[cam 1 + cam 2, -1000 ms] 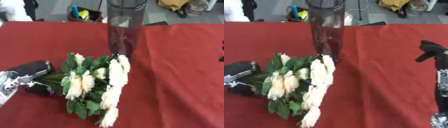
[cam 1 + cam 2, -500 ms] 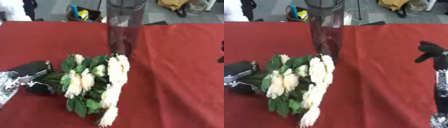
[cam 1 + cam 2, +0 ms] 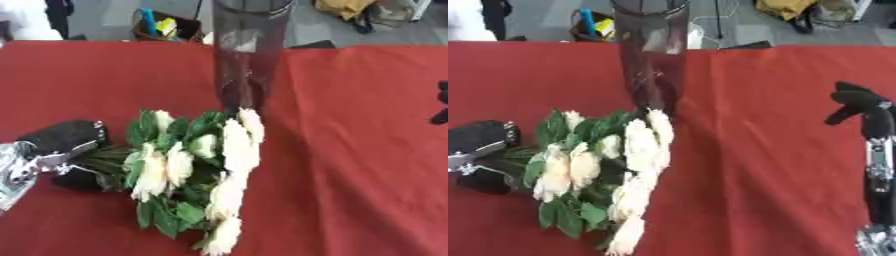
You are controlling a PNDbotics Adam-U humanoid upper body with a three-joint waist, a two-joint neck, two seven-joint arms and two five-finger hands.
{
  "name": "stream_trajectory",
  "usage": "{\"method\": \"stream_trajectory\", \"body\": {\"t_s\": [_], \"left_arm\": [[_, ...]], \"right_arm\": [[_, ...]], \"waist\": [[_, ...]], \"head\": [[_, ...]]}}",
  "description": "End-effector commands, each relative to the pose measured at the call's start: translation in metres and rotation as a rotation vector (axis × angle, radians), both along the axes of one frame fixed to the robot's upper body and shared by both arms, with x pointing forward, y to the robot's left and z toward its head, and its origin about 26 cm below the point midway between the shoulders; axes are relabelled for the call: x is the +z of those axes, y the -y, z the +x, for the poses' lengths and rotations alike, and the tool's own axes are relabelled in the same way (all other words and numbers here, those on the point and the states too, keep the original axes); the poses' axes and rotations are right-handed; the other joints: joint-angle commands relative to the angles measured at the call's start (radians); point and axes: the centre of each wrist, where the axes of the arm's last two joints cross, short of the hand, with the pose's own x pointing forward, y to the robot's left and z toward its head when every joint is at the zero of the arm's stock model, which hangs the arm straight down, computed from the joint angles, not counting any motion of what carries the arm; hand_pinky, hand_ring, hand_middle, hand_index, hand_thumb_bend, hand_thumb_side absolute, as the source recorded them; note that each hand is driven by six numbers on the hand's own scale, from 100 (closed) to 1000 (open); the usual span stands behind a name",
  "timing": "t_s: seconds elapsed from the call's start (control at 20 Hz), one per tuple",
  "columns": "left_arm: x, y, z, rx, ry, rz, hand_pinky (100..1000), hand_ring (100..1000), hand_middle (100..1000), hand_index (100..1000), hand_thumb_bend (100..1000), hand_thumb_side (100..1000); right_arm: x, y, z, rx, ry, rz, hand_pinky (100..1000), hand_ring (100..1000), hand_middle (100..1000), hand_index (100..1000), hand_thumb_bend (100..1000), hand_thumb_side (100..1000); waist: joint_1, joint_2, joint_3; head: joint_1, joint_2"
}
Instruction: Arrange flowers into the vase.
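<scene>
A tall dark glass vase (image 3: 249,50) stands upright near the far middle of the red table (image 3: 359,165). A bunch of white flowers (image 3: 232,150) with green leaves lies on the cloth in front of it. Its topmost blooms almost touch the vase's base, and its stems point left. My left hand (image 3: 61,140) lies at the left edge, its fingers curled round the stem ends, which are partly hidden under it. My right hand (image 3: 864,105) stands at the right edge, fingers up and relaxed, holding nothing, well away from the flowers.
Beyond the table's far edge sits a floor box (image 3: 162,27) with blue and yellow things, plus other clutter on a grey floor. Bare red cloth stretches between the bouquet and my right hand.
</scene>
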Motion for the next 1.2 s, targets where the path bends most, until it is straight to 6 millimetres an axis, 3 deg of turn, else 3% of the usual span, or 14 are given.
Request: {"method": "stream_trajectory", "body": {"t_s": [0.05, 0.9, 1.2], "left_arm": [[0.027, -0.007, -0.011, 0.014, 0.080, 0.007, 100, 100, 100, 100, 248, 446], [0.082, 0.008, -0.067, -0.016, 0.182, -0.091, 100, 100, 100, 100, 199, 417], [0.105, 0.010, -0.081, -0.064, 0.204, -0.248, 100, 100, 100, 100, 125, 424]], "right_arm": [[0.006, 0.003, -0.002, 0.006, 0.019, -0.018, 810, 813, 432, 705, 100, 1000], [0.002, 0.013, -0.006, 0.009, 0.004, -0.006, 807, 812, 437, 707, 100, 1000], [0.001, 0.017, -0.007, 0.019, -0.001, -0.004, 803, 810, 440, 706, 100, 1000]], "waist": [[0.000, -0.032, 0.004], [0.006, -0.086, 0.018], [0.014, -0.110, 0.007]], "head": [[0.001, 0.005], [-0.003, 0.005], [0.001, 0.014]]}}
